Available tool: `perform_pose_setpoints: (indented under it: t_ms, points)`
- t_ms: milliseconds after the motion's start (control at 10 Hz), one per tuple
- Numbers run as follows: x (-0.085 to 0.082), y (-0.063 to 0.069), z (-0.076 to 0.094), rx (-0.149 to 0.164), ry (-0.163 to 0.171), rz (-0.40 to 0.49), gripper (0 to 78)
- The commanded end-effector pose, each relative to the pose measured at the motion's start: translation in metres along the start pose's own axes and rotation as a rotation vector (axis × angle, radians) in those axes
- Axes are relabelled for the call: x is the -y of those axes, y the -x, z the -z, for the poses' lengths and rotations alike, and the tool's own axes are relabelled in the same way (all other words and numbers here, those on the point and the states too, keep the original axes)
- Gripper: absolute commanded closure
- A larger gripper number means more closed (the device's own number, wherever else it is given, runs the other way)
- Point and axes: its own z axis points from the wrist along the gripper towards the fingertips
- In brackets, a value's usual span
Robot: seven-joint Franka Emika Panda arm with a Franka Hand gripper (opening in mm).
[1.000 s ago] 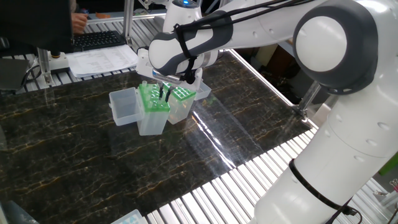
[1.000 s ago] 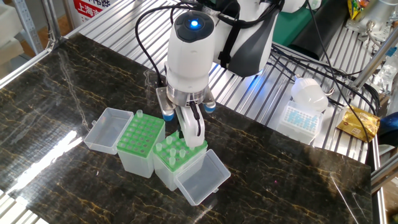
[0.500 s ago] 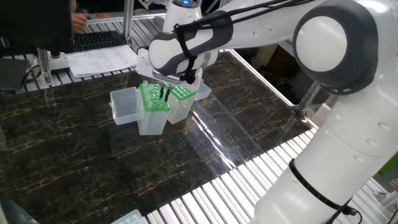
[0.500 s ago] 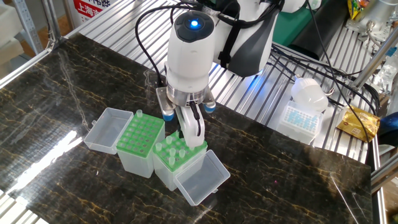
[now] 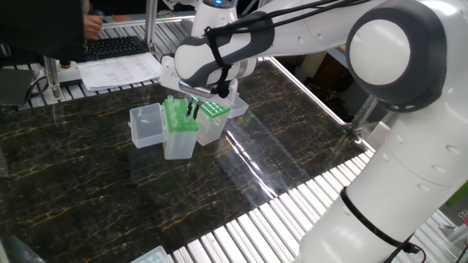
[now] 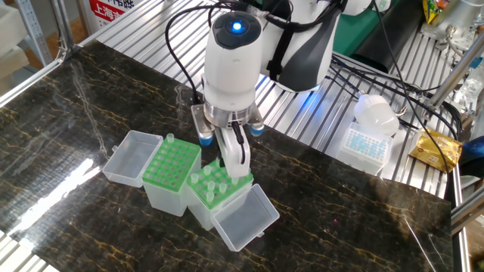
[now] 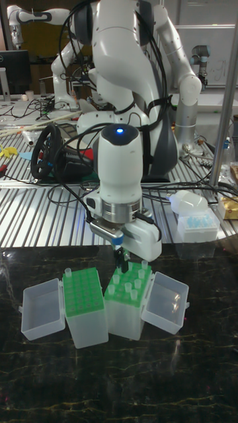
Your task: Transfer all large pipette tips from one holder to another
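Two clear holders with green rack plates stand side by side. The left holder [image 6: 172, 166] [image 7: 82, 294] [image 5: 179, 120] carries a single large pipette tip [image 6: 169, 139] at its far corner. Several large pipette tips [image 6: 205, 172] [image 7: 135, 283] stand in the right holder [image 6: 215, 189] [image 7: 129, 287] [image 5: 214, 111]. My gripper [image 6: 225, 162] [image 7: 121, 263] [image 5: 193, 109] hangs over the back rows of the right holder. Its dark fingers are close together and seem shut on one tip, which they mostly hide.
Each holder's clear lid lies open beside it, one on the left [image 6: 130, 155] and one on the right [image 6: 243, 219]. A box of blue tips [image 6: 367, 143] sits on the slatted metal surface behind. A keyboard [image 5: 117, 47] and papers [image 5: 121, 69] lie past the table's far edge.
The gripper has stayed at the same height above the right holder. The holders and lids have not moved.
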Motion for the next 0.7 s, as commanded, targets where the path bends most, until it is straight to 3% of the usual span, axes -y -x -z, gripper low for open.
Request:
perform_pose_setpoints:
  t_ms: [100,700]
  points:
    - [-0.006,0.0,0.006,-0.006,0.014,-0.013,76.4]
    - [-0.008,0.007,0.019,-0.011,0.001,0.024,76.4]
